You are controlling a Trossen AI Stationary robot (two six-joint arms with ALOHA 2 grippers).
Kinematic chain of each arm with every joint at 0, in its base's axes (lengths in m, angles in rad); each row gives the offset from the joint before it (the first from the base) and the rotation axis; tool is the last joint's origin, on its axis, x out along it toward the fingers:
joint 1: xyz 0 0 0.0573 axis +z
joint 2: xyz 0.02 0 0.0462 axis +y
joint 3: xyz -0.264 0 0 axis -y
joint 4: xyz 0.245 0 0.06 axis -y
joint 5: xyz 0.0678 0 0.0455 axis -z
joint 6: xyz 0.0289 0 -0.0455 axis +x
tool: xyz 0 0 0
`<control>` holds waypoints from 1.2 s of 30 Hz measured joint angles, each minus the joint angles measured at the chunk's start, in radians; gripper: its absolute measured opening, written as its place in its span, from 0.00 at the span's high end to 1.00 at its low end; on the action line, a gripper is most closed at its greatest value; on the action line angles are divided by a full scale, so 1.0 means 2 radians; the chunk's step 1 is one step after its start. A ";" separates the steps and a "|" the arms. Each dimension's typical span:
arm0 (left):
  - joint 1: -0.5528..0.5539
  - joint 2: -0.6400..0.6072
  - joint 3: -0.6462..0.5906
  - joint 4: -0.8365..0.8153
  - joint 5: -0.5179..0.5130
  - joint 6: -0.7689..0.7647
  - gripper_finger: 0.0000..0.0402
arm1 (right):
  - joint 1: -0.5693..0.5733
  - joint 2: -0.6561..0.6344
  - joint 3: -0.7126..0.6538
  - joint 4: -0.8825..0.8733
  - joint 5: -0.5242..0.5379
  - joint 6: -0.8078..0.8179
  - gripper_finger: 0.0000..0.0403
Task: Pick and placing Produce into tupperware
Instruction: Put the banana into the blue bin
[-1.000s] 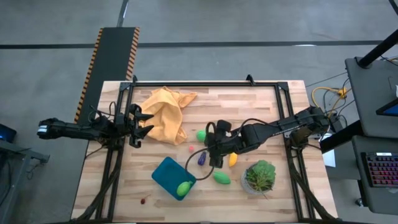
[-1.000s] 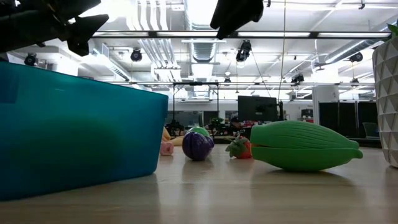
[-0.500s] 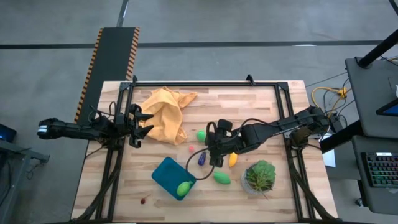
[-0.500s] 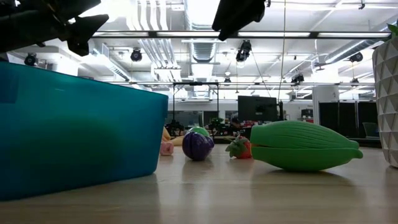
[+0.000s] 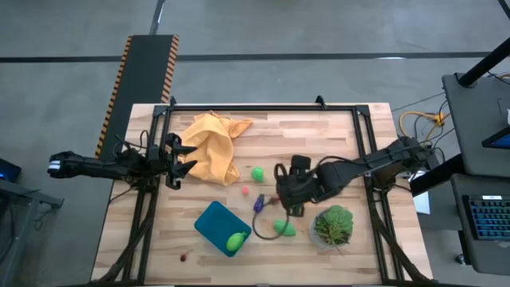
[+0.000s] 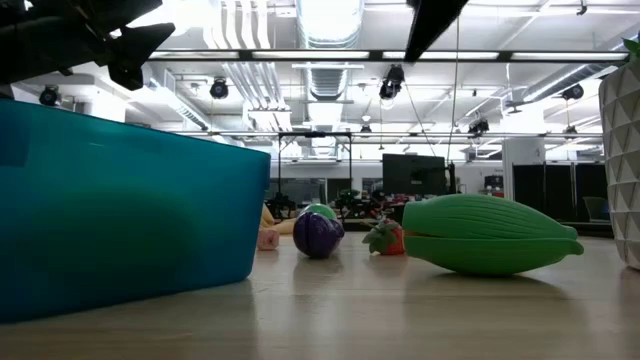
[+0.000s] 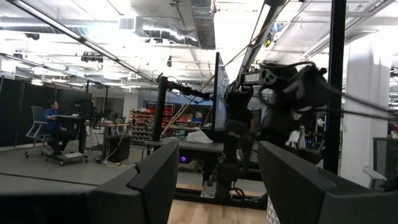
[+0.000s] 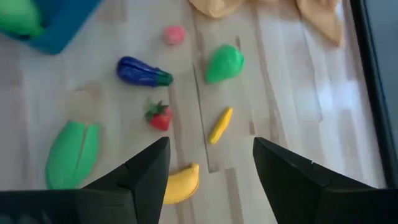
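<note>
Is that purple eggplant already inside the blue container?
No. In the right wrist view the purple eggplant lies on the bare wooden table, apart from the blue container, which holds a green piece.

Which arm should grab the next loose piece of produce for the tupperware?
Right. The right gripper hangs open over the loose produce, close to the green pod and eggplant, near the tupperware. The left gripper waits at the table's edge beside the orange cloth.

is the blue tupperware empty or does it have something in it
Not empty: the teal tupperware holds one green oval produce piece in its corner nearest the table's front; nothing else shows inside.
</note>
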 joint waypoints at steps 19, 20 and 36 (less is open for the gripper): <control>0.000 0.000 0.000 0.000 0.000 0.000 0.49 | 0.058 -0.221 -0.238 0.082 0.093 0.139 0.50; 0.000 0.000 0.000 -0.001 0.000 0.000 0.49 | 0.058 -0.230 -0.253 0.090 0.093 0.147 0.50; 0.000 0.000 0.000 0.000 -0.009 0.000 0.49 | 0.031 -0.203 -0.245 0.104 -0.020 0.330 0.50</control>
